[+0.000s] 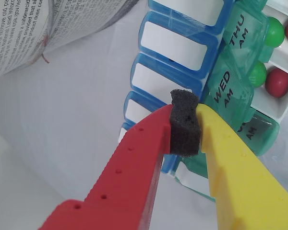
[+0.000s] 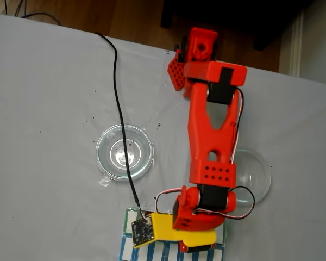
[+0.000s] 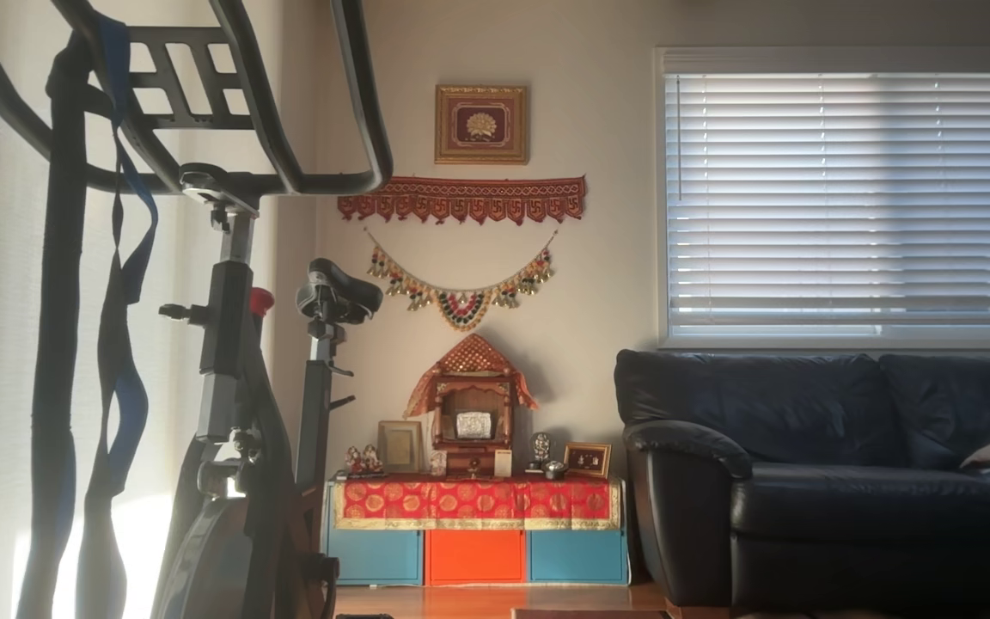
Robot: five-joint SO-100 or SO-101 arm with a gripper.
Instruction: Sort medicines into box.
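While the hand (image 1: 185, 125) pinches foam: two green (image 1: 273, 31), two red balls (image 1: 277, 81) in box (image 1: 240, 86).

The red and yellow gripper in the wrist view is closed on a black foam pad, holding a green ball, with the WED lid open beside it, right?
Not quite. In the wrist view the red and yellow gripper pinches just the black foam pad, no ball. The green balls lie in the green-and-white plastic pill organizer.

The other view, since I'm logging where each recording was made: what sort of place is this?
Most likely a home living room: a dark leather sofa under a blinded window, an exercise bike, and a small decorated shrine.
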